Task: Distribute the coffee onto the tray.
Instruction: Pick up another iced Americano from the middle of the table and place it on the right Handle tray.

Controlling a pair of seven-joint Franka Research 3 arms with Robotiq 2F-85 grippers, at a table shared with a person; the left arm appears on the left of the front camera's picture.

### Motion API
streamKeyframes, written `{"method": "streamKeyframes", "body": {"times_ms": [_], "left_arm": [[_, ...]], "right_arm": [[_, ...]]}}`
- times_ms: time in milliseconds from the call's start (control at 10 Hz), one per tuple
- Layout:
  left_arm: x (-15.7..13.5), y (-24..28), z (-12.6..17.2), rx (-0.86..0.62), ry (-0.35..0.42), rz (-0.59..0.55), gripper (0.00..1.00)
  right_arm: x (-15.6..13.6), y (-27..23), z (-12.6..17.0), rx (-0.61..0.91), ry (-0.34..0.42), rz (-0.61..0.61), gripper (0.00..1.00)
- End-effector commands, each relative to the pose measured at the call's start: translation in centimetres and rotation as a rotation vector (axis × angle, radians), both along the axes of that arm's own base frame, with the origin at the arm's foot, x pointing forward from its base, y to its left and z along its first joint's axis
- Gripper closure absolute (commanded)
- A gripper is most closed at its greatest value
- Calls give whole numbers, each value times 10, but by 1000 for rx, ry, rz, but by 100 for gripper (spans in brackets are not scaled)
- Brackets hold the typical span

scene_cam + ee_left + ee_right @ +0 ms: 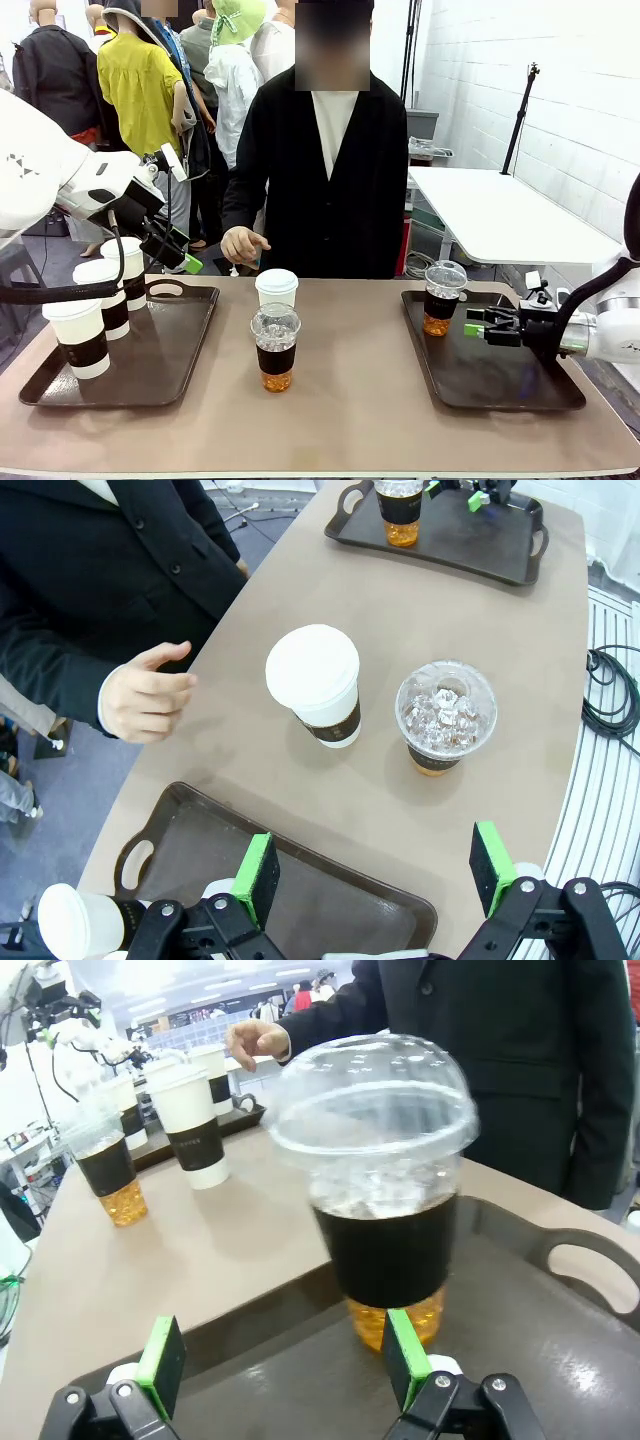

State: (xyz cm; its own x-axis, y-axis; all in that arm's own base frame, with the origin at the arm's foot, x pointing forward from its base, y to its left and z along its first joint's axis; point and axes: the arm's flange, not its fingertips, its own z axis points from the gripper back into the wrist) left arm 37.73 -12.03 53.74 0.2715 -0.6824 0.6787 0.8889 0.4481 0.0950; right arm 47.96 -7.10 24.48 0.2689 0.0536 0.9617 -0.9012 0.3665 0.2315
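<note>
Left fingers (190, 263): spread, holding nothing, raised over the left tray (165, 352).
Right fingers (473, 328): spread, low over the right tray (500, 385), just beside the iced cup (443, 297) standing on it.
Left tray: carries three white sleeved cups (80, 335).
Bench (350, 420) middle: a fourth white cup (277, 288) and a second iced cup (275, 350), side by side.
Person's hand (243, 243): at the far edge.

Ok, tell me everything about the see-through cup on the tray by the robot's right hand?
The iced coffee cup is clear plastic with a domed lid, a dark sleeve round its middle and amber drink showing below. It stands upright on the right tray, at its far inner corner. The right gripper sits open close by, not gripping it.
</note>
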Motion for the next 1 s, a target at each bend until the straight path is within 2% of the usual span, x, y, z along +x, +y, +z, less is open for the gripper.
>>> {"method": "streamKeyframes", "body": {"times_ms": [0,400,600,900], "left_arm": [[1,2,0,1,2,-9,0],[1,2,0,1,2,-9,0],[1,2,0,1,2,-9,0],[1,2,0,1,2,-9,0]], "right_arm": [[-20,16,11,-18,-24,40,0],[-35,55,27,-41,-33,112,0],[-36,83,30,-58,-31,165,0],[-31,115,27,-76,-71,214,0]]}}
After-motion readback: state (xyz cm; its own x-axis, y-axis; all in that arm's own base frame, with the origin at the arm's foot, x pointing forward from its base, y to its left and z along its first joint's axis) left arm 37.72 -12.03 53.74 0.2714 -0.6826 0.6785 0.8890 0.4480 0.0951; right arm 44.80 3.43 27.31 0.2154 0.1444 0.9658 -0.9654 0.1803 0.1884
